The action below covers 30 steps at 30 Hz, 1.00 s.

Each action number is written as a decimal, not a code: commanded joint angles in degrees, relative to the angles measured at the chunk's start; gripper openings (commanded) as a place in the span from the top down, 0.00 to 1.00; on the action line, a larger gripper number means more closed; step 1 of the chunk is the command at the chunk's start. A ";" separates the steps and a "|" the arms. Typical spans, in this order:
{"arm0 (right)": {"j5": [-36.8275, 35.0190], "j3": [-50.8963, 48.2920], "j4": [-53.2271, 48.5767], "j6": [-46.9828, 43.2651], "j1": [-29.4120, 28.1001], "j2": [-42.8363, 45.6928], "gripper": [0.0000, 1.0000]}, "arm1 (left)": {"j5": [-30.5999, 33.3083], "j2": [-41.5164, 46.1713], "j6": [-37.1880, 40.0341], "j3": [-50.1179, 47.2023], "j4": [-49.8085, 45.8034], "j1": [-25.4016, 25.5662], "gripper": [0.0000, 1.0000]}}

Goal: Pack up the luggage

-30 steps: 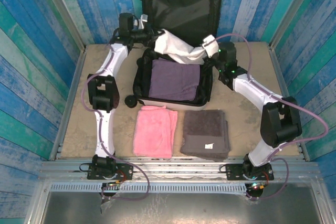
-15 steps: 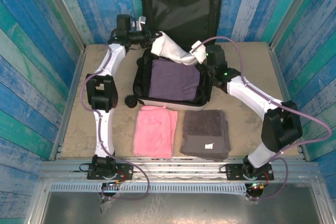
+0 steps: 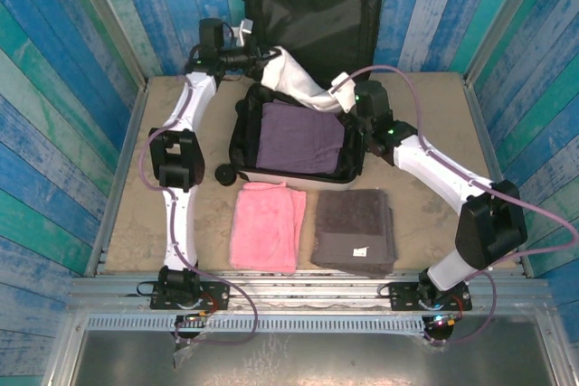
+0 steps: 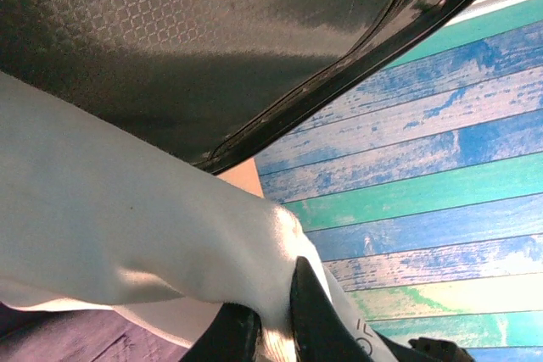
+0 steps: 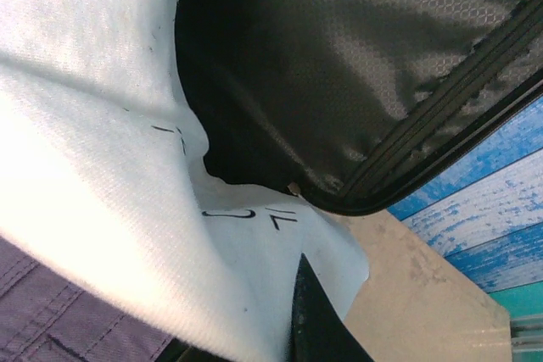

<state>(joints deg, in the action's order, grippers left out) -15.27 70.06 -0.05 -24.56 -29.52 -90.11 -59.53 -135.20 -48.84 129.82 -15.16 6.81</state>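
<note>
Open luggage (image 3: pixel 312 20), white cloth (image 3: pixel 294 79) stretched above it — left fingers (image 4: pixel 318 315) clenched on one end, right fingers (image 5: pixel 310 320) on the other.

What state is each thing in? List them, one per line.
Large white hard-shell suitcase with black lining: open, lid upright.
Folded purple cloth: lying flat inside the suitcase.
White fabric cloth: held up over the suitcase by both ends.
Folded pink towel: flat on the table, unpacked.
Folded grey towel: flat on the table, unpacked.
Left jaws: shut on the white cloth.
Right jaws: shut on the white cloth.
</note>
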 commanded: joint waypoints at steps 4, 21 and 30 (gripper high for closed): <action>-0.03 -2.53 0.06 2.84 -1.56 3.24 0.99 | 1.23 1.37 11.49 -6.04 -7.53 -0.30 1.00; 0.35 -9.34 -1.70 4.90 -3.17 4.65 0.99 | 5.78 9.92 18.34 -22.07 -13.20 -3.23 1.00; -0.99 -12.03 -1.88 5.84 -4.13 3.19 0.99 | 8.41 13.16 21.44 -21.98 -19.42 -5.07 1.00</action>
<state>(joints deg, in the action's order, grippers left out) -14.83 58.83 -1.39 -19.92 -33.06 -86.94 -54.48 -130.72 -30.55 108.14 -30.92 3.25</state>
